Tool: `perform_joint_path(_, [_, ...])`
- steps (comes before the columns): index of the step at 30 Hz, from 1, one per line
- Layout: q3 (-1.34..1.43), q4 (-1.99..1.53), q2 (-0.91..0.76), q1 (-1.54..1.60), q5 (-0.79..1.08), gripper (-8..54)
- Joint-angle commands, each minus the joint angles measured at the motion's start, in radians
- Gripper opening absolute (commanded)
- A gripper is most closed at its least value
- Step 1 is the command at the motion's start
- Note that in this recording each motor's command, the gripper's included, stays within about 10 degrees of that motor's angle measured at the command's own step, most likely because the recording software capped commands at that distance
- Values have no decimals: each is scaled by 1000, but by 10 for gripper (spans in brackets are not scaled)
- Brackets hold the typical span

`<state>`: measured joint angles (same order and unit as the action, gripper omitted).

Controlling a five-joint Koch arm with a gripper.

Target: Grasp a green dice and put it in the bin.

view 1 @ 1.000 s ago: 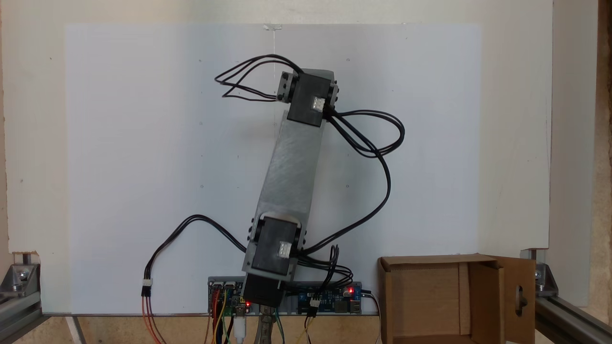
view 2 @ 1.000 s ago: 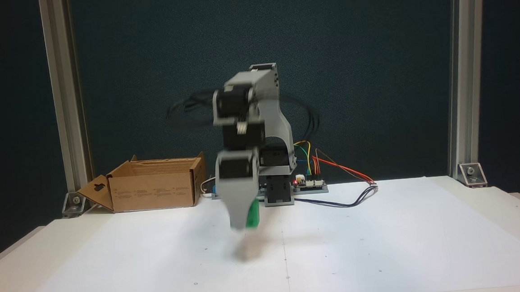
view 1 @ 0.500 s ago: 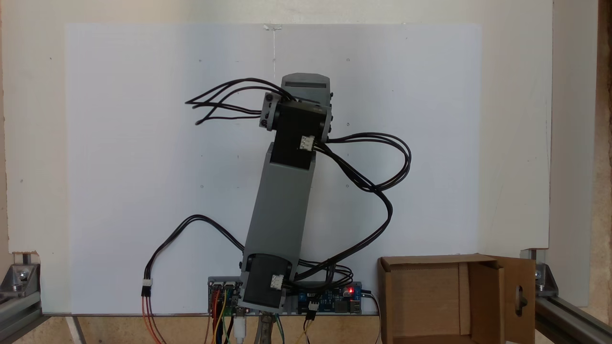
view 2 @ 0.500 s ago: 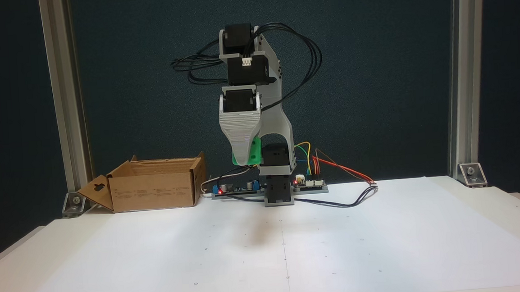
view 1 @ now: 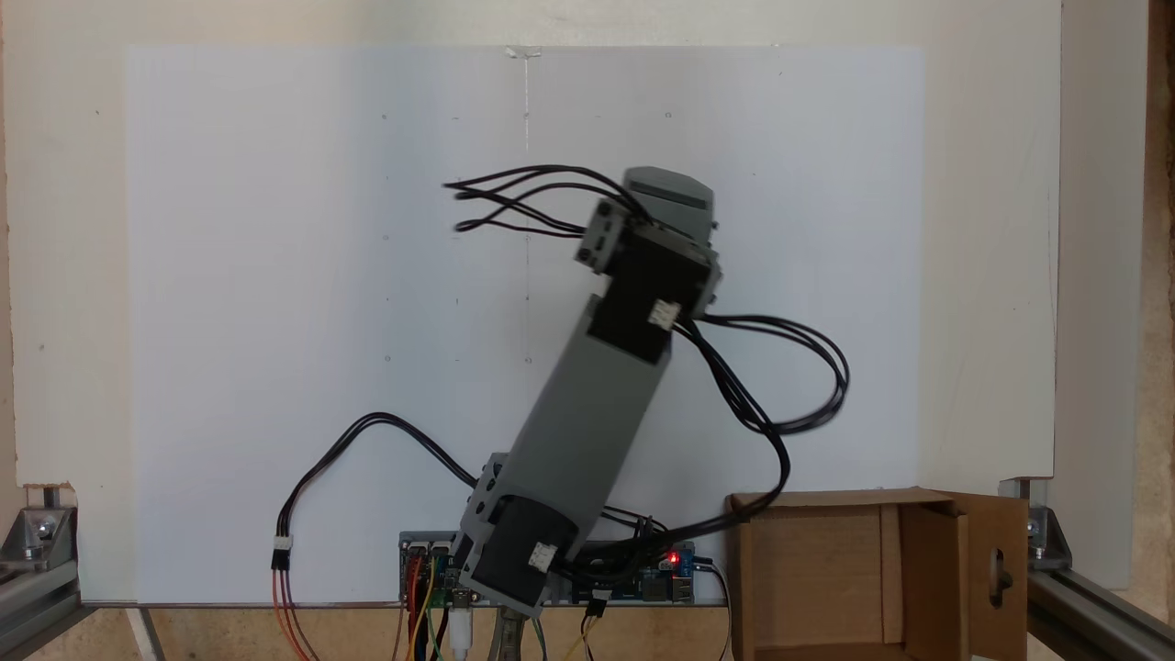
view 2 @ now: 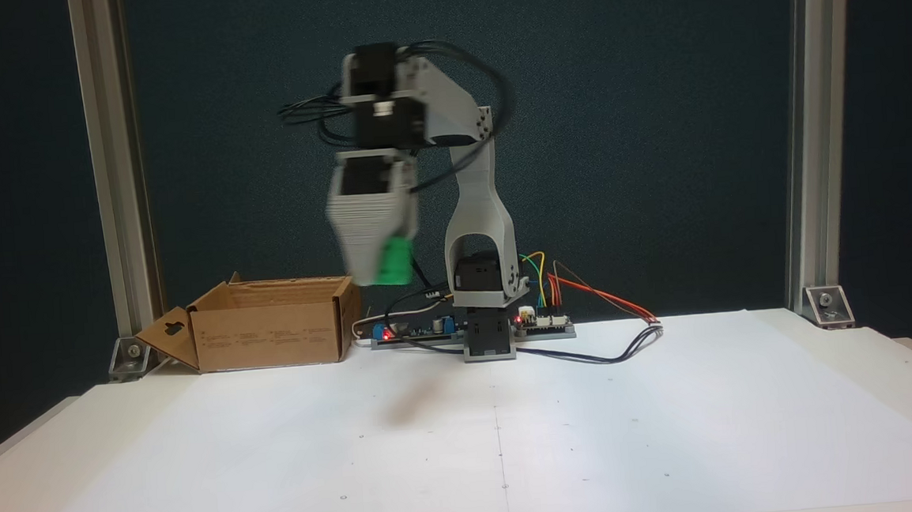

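Note:
The green dice [view 2: 394,261] hangs high above the table, held at the tip of my gripper [view 2: 382,276], which is shut on it and blurred by motion. The gripper points down at a slight tilt, to the right of the bin and above its rim level in this fixed view. The bin [view 2: 271,334] is an open brown cardboard box at the back left, its keyhole flap [view 2: 166,337] folded outward. From above, the arm's wrist [view 1: 668,197] covers the gripper and the dice, and the bin [view 1: 808,569] sits at the lower right, well clear of the wrist.
The arm's base and controller boards [view 2: 543,322] with coloured wires stand at the back centre. Black cables [view 1: 808,386] loop out toward the bin. Aluminium posts [view 2: 111,190] [view 2: 809,131] flank the table. White paper [view 2: 594,437] covers the tabletop.
The gripper has risen from near the table with the dice in it, and the arm has swung toward the bin's side.

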<state>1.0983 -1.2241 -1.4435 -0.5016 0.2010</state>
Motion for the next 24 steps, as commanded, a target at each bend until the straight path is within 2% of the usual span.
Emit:
perform_joint_path(1, [-49,-29,-41,-118,6,121])
perform_joint_path(12, [-71,29,-35,-772,181,122])
perform_joint_path(19, [-74,114,72,-1144,287,122])
perform_joint_path(24, [-72,114,130,-1272,353,122])
